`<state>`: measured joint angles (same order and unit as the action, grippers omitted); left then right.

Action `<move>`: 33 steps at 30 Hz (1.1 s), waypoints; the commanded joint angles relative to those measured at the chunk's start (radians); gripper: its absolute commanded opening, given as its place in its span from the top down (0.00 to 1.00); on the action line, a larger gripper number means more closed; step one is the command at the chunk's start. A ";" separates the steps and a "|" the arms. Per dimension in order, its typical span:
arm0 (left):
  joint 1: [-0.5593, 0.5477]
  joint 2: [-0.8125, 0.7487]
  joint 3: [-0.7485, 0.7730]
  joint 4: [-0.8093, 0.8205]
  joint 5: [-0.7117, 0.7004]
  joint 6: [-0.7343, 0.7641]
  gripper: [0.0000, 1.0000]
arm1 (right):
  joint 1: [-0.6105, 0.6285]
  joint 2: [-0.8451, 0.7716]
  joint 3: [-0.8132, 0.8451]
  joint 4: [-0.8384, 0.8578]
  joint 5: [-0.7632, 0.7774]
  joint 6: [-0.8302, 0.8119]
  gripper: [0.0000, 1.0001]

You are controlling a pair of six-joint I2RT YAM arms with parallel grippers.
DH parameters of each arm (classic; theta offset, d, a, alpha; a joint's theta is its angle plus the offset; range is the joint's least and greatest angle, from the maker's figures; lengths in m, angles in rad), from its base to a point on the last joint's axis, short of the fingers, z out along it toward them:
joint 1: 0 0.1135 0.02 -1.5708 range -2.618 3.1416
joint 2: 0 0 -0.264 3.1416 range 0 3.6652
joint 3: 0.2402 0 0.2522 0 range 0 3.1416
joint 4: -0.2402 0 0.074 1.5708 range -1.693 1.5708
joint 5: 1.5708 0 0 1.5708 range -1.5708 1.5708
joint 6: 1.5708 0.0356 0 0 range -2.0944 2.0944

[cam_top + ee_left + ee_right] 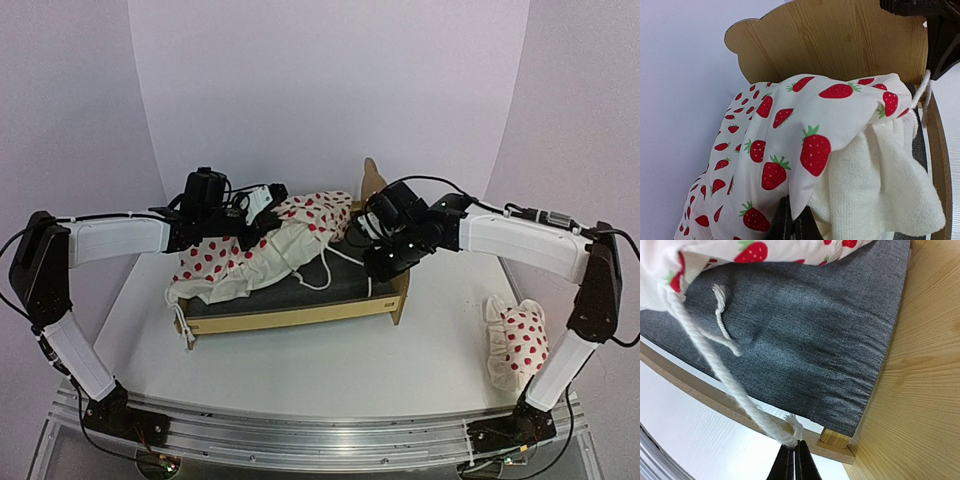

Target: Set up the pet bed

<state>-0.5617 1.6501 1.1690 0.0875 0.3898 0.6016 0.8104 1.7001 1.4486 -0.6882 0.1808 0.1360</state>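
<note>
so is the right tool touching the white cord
Touching. The right wrist view shows the right tool shut on the end of the white cord.

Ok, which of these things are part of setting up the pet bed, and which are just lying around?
In use: pet bed; strawberry duvet, held by the left end effector; white drawstring, pinched by the right end effector.
Lying about: red-spotted pillow, off to the right, untouched.

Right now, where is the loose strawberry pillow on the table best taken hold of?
Probably by the white ruffle on its left edge, from above: the pillow lies flat, the frill is thin enough to pinch, and the right arm crowds its other side.
</note>
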 commanded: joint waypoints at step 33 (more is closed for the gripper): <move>-0.017 0.021 0.005 0.072 0.007 -0.035 1.00 | 0.104 0.047 0.060 0.133 -0.209 -0.042 0.64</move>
<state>-0.5751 1.6532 1.1549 0.0915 0.4158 0.5917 0.8515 1.7951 1.5241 -0.7339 0.1168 0.1631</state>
